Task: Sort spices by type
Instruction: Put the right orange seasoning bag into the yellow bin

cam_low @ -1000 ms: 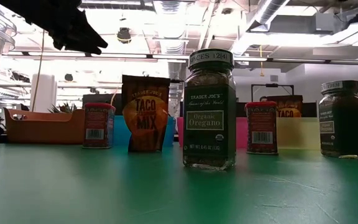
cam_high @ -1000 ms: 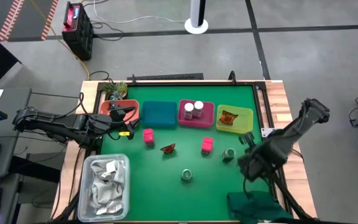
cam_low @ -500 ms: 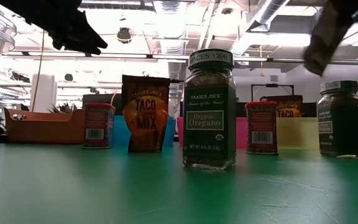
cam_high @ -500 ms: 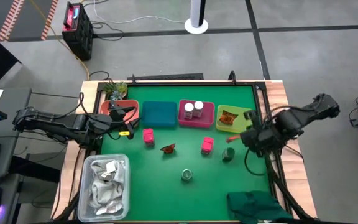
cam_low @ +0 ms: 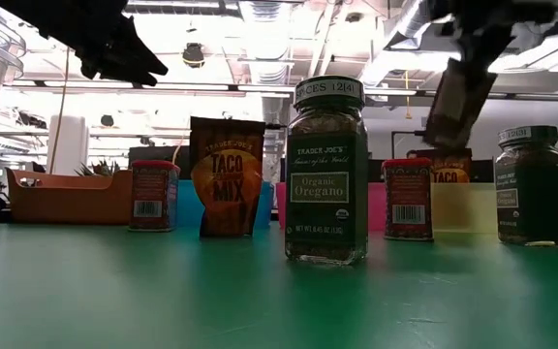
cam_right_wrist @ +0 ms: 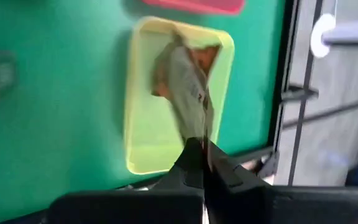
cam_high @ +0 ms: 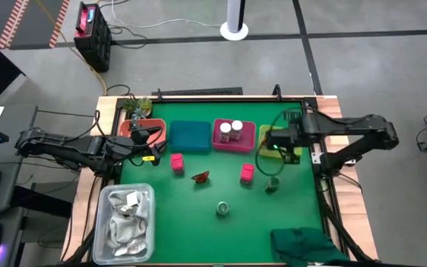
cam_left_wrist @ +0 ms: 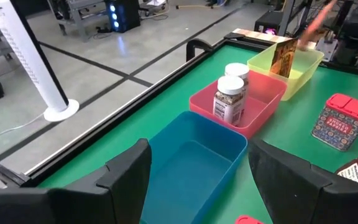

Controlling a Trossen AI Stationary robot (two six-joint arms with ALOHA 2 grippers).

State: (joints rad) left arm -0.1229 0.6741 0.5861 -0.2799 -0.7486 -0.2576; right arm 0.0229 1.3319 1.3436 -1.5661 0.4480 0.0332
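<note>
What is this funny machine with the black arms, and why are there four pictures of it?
It is a robot with two arms at a green table, sorting spices into coloured bins. One camera looks straight down, one sits low on the table, and one rides on each wrist.

The right gripper is pinched shut on a taco mix packet, holding it over the yellow bin, where another packet already lies. The left gripper waits open near the empty blue bin. The pink bin holds two white-capped jars.

Still out on the table are two pink blocks, one more packet, and two glass jars of oregano.
</note>
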